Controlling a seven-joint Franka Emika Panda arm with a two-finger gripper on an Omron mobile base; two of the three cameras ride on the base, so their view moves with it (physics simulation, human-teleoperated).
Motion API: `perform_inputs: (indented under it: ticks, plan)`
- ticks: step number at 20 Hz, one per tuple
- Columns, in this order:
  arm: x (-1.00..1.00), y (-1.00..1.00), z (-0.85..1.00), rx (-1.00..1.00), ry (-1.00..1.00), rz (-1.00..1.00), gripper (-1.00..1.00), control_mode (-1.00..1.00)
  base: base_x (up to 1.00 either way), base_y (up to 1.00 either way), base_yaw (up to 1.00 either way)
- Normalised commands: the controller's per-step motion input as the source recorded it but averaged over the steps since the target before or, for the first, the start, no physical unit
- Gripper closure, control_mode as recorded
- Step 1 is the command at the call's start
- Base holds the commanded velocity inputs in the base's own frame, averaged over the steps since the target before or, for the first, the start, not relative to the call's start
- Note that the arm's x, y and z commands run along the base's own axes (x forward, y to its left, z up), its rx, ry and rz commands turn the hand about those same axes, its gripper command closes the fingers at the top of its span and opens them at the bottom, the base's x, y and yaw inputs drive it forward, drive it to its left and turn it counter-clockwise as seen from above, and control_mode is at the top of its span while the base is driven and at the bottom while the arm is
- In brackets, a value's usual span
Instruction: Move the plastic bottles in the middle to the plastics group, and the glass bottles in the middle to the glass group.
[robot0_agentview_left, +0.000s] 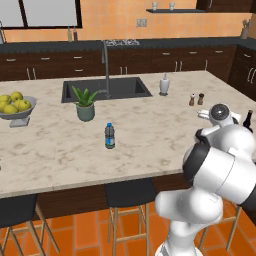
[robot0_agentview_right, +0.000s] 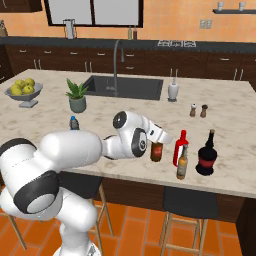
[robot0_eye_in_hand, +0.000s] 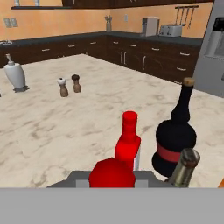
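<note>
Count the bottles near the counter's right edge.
4: an amber bottle at the gripper, a red bottle, a slim brown bottle and a dark round bottle beside it.

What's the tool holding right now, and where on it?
The tool holds an amber-brown bottle with a red top, gripped near the top just below the cap, beside the glass group.

Potted plant (robot0_agentview_left: 85, 104); fruit bowl (robot0_agentview_left: 18, 116) — shakers (robot0_agentview_left: 196, 99).

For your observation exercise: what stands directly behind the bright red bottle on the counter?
Behind the red bottle, bare marble counter, then the salt and pepper shakers. The dark round bottle stands beside it.
</note>
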Motion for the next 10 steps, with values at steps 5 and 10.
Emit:
perform_inputs:
  ticks: [5, 10]
  plan:
    - [0.0, -0.2, -0.13, 0.0, 0.0, -0.02, 1.0, -1.0, 0.0, 0.0, 0.0]
    - [0.0, -0.01, -0.19, 0.0, 0.0, -0.02, 1.0, -1.0, 0.0, 0.0, 0.0]
